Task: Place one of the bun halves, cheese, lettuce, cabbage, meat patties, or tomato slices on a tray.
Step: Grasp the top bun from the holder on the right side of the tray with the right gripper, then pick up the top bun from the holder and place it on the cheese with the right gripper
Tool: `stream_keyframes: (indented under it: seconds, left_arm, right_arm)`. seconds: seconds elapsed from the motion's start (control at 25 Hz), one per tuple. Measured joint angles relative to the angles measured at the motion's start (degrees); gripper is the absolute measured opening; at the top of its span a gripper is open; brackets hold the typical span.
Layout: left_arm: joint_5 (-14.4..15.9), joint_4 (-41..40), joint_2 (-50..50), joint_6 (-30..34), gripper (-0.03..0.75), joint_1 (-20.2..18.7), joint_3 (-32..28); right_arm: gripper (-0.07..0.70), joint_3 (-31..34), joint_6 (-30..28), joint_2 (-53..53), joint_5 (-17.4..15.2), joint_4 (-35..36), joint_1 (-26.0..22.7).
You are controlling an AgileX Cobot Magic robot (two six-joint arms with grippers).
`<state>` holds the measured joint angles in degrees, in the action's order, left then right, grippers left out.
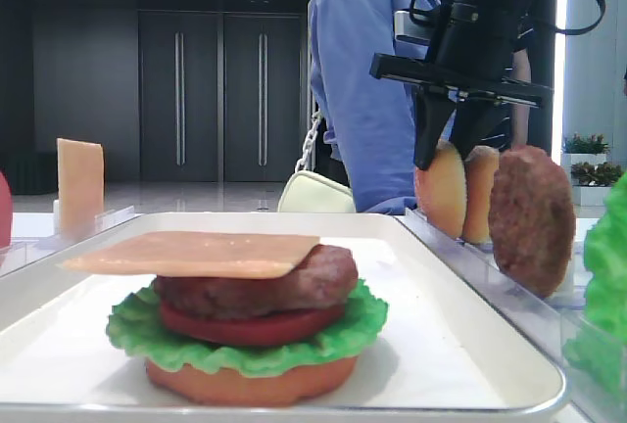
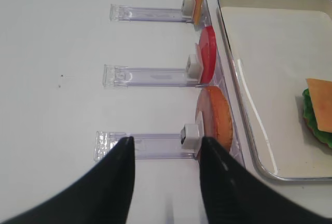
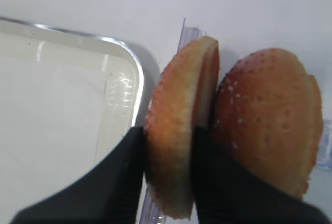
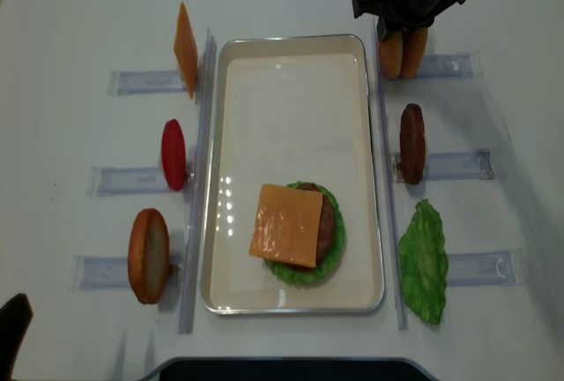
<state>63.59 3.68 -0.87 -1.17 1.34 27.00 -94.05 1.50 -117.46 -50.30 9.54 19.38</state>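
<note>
My right gripper (image 3: 168,136) is shut on a speckled bun half (image 3: 179,120) that stands on edge in the back right rack, just beside the white tray (image 3: 78,105). A second bun half (image 3: 270,125) stands right behind it. From above, this gripper (image 4: 394,33) sits over the bun halves (image 4: 390,56). The tray (image 4: 291,63) carries a stack: cheese (image 4: 286,224) on a meat patty (image 4: 332,227), tomato slice and lettuce. My left gripper (image 2: 166,143) hangs open over a clear rack (image 2: 145,145), holding nothing. I see no cabbage.
Right-side racks hold a meat patty (image 4: 411,143) and a lettuce leaf (image 4: 423,262). Left-side racks hold an orange slab (image 4: 185,50), a tomato slice (image 4: 174,153) and a flat bun disc (image 4: 148,255). A person in blue (image 1: 362,80) stands behind the table.
</note>
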Motion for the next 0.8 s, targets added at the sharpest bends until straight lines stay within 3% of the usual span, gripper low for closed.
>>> stream_keyframes:
  seconds: [0.8]
  left_arm:
    - [0.00, 0.00, 0.00, 0.00, 0.324, 0.00, 0.00]
  right_arm:
    - [0.228, -0.06, -0.06, 0.05, -0.61, 0.22, 0.00]
